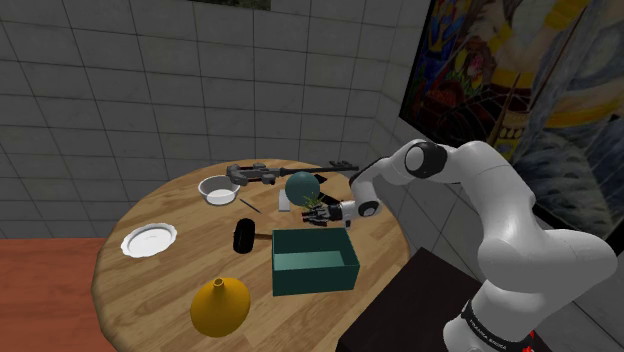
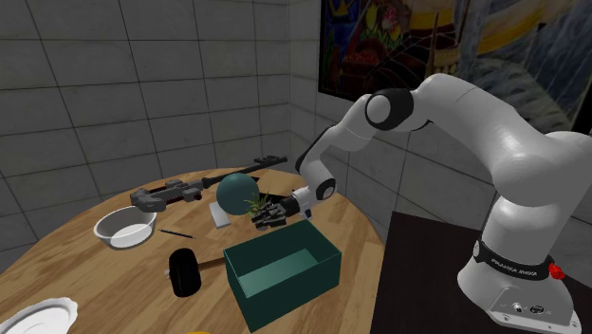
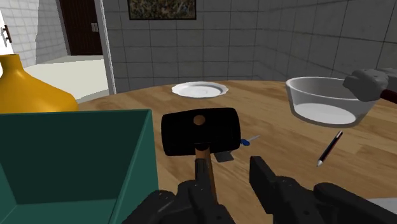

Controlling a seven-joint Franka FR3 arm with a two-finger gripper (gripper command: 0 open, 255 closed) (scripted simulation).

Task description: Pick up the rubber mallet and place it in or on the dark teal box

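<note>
Rubber mallet: black head, wooden handle, lying flat on the round wooden worktop. It sits just beside the dark teal box, on the shoulder view's left, with the handle directed toward the box. The tool hangs low behind the box, near a teal sphere and apart from the mallet. A white bowl, a white plate and a yellow vase stand on the same surface.

Second exterior view: the mallet rests on the worktop outside the box. The tool is at the box's far rim.

Wrist view: the tool's fingers stand apart, released and grasping nothing. The mallet head lies ahead of them, its handle running back toward one finger; contact cannot be determined. The box wall runs alongside the mallet. A dark pen lies between mallet and bowl.
</note>
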